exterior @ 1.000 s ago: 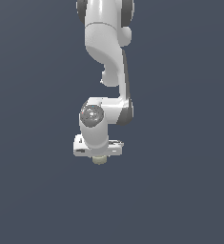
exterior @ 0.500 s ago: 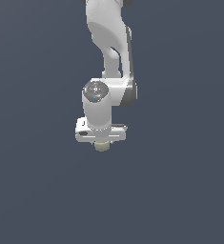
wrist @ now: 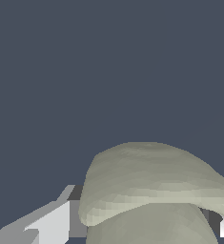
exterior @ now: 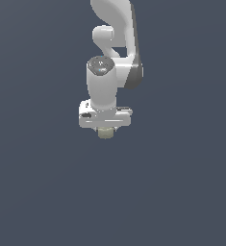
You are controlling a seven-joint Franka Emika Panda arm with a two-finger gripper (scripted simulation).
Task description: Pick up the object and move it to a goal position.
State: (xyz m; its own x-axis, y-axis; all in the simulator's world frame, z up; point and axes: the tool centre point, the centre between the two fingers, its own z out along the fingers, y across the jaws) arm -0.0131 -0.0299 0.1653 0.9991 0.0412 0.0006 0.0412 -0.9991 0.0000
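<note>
In the exterior view, nothing lies to the left of the gripper (exterior: 105, 129): only flat dark blue-grey ground, with no marker or other body visible. At the centre, the white arm (exterior: 115, 43) reaches down from above and ends in the broad white hand, pointed straight down. The object (exterior: 105, 133), a small pale beige-olive lump, pokes out just beneath the hand, much narrower than it and centred under it. The jaws stand wide apart and pinch it between them; the wrist view agrees, with the object (wrist: 151, 190) filling the near field and one pale finger (wrist: 51, 224) pressed against its flank. A central, vertical hold like this probably keeps the lump from twisting or slipping during carriage. To the right of the gripper the ground is equally bare. Nothing obstructs travel in any direction, though no goal mark shows in either view, so I cannot tell which way the target lies.
</note>
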